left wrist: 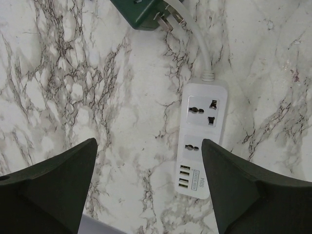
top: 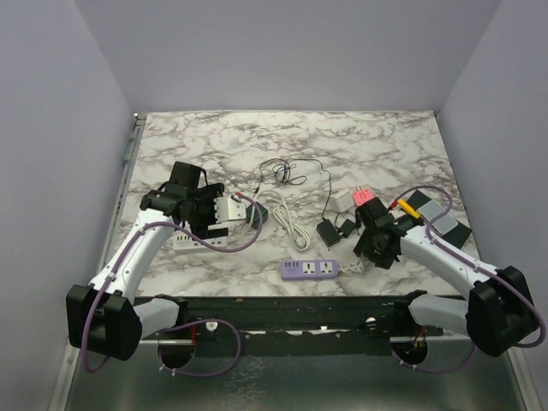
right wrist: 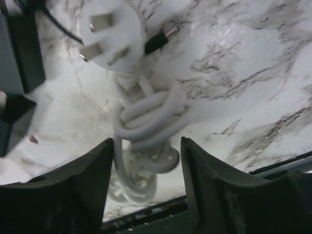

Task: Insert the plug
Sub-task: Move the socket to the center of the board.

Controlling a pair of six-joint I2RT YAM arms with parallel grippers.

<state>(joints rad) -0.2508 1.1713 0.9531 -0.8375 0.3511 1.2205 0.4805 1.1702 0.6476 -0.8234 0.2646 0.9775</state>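
From above, the far half of the bench [top: 360, 141] at 12 o'clock lies open save a thin black wire [top: 277, 169]. Under the left claw [left wrist: 148, 144], bare marble runs from 9 o'clock to centre; the white power strip [left wrist: 201, 141] crowds the 3 o'clock finger and a green adapter [left wrist: 144, 12] blocks 12. A bundled cord [right wrist: 146, 117] nearly fills the gap of the right claw [right wrist: 146, 141]; black adapters [right wrist: 17, 53] wall 9 o'clock, bare marble lies at 2.

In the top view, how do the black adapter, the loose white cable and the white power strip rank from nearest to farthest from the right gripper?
1. The black adapter, just left of the right gripper.
2. The white cable, in the middle.
3. The white power strip, far on the left side.
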